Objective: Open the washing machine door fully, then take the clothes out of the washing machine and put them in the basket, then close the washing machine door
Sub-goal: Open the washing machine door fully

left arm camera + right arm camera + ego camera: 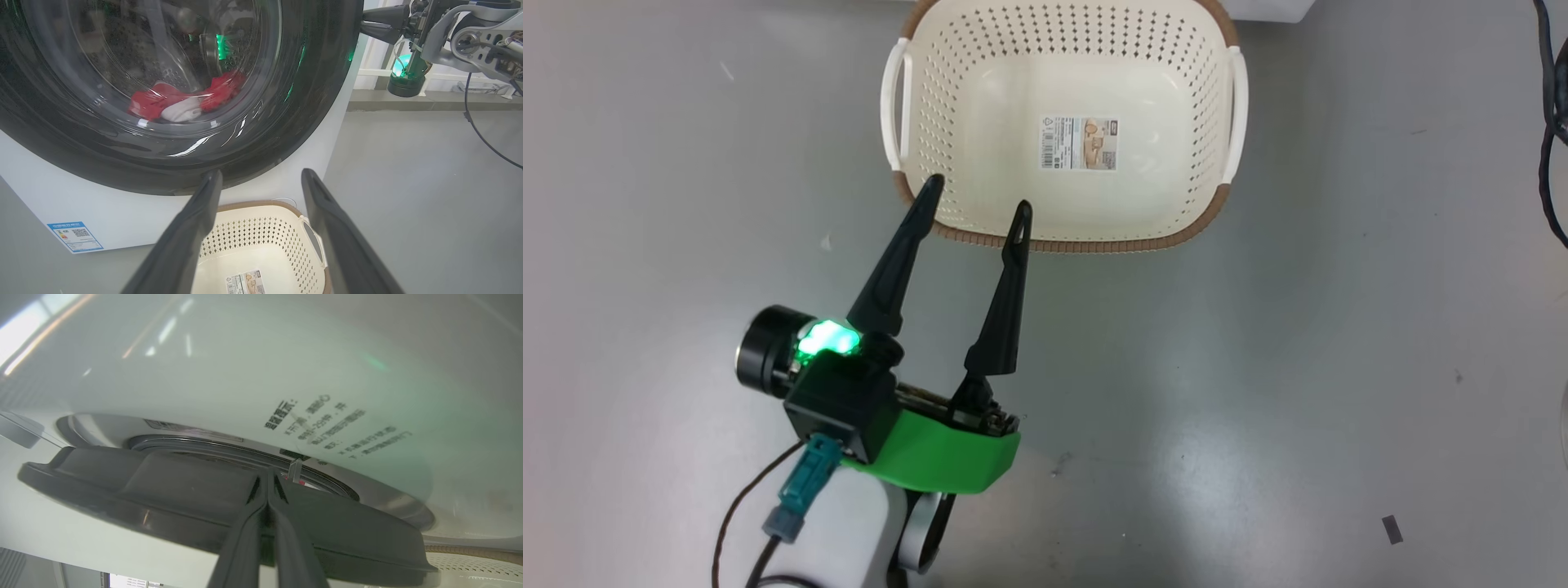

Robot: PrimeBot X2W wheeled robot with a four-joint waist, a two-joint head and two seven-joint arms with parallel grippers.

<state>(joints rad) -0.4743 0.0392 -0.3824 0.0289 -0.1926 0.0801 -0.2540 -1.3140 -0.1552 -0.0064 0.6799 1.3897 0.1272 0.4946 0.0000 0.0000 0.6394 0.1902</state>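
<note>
Left tool [978, 194] hangs wide open and empty over the near rim of the basket [1078, 243] on the floor [1339, 367]. Right tool [267, 473] is pinched shut, tips at the edge of the washing machine door [163, 490]; I see the clothes [151, 102] behind its glass.

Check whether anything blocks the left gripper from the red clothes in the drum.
Yes: the washing machine door covers the opening, with the clothes behind its glass. The open left gripper hovers outside, by the basket.

Scuffed grey floor [1339, 327] and black cables [1553, 122]
The cables trail along the floor's right edge; a small dark scrap [1392, 529] lies well apart from them.
</note>
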